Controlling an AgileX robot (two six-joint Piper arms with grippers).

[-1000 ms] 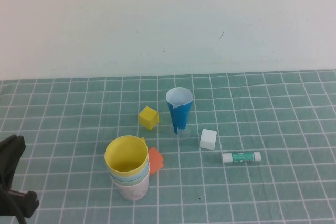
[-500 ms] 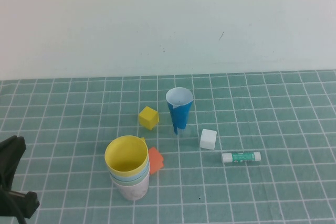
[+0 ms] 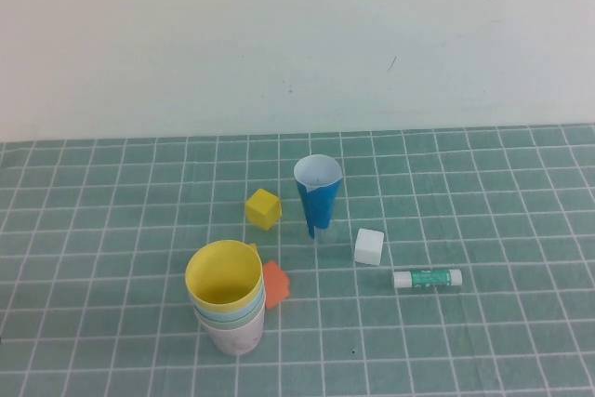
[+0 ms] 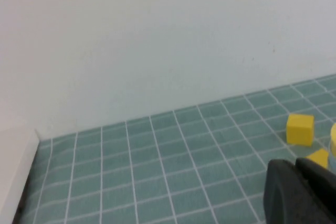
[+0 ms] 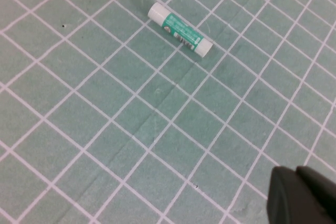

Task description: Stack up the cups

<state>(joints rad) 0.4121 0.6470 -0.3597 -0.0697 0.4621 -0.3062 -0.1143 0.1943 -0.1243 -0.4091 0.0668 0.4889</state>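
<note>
The cups stand nested in one upright stack (image 3: 227, 302) at the front left of the mat. The yellow cup (image 3: 223, 276) is innermost on top, thin light blue and sage green rims show below it, and the pale pink cup (image 3: 238, 337) is at the bottom. Neither arm appears in the high view. In the left wrist view my left gripper (image 4: 295, 166) is shut and empty, hanging over the mat beside the stack, of which only a sliver (image 4: 333, 140) shows. My right gripper (image 5: 295, 172) is shut and empty over bare mat.
A narrow dark blue cone cup (image 3: 318, 194) stands mid-mat. Around it lie a yellow cube (image 3: 263, 208), a white cube (image 3: 368, 245), a glue stick (image 3: 427, 278) and an orange piece (image 3: 276, 282) touching the stack. The wall runs along the mat's far edge.
The dark part of the left arm at the lower left edge of the high view has drawn back out of sight. The cups and other objects have not moved.
</note>
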